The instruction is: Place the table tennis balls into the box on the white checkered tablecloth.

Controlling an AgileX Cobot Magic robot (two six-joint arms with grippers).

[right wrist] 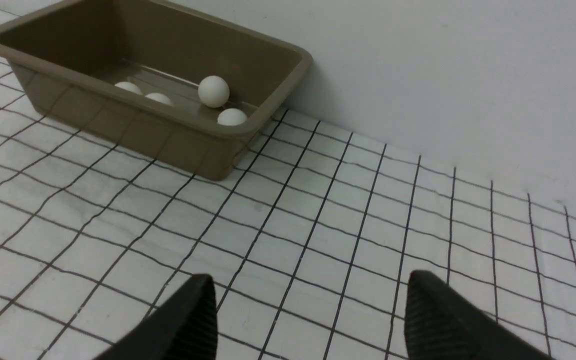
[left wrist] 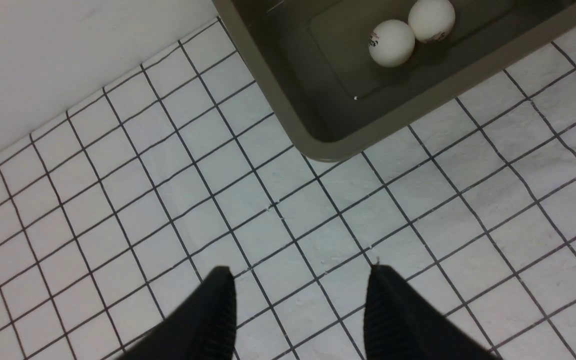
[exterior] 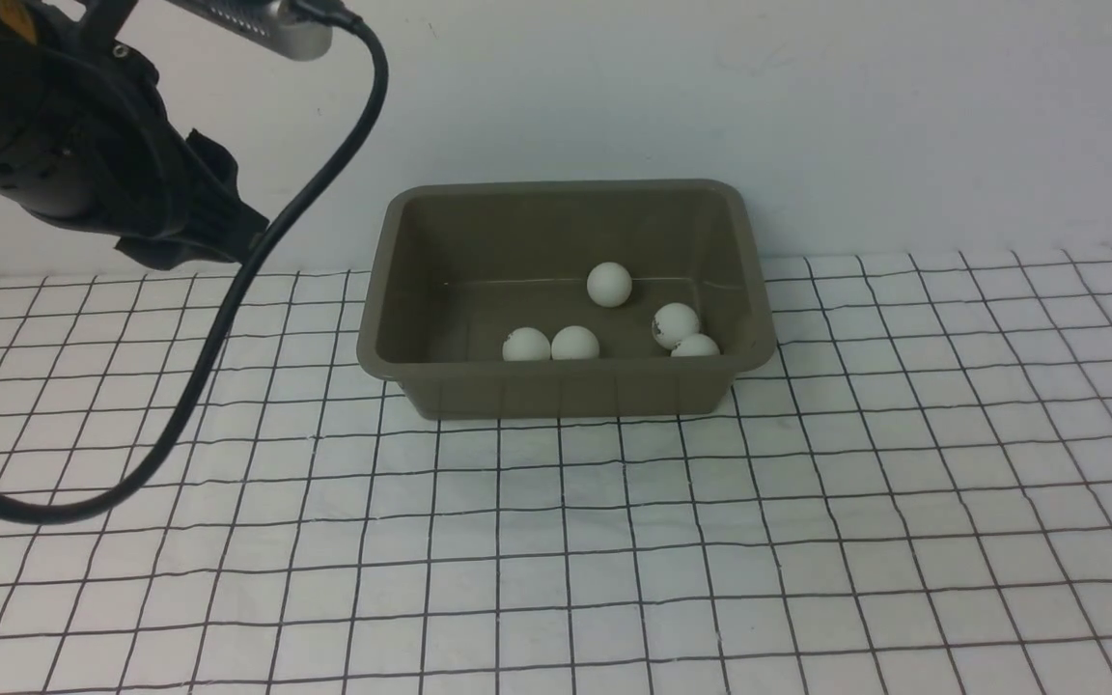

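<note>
Left gripper (left wrist: 300,305) is spread with nothing between its fingers, its arm (exterior: 83,135) up over the far left corner of the white checkered tablecloth (exterior: 276,579), a black cable (exterior: 184,396) looping down from it. Right gripper (right wrist: 310,312) is spread and holding nothing too, aimed across the cloth with the box (exterior: 566,391) off to one side of its view. Box sits upright near the cloth's far edge, around mid-width, with all five table tennis balls (exterior: 609,285) inside: two side by side near the front wall, three more toward the right.
</note>
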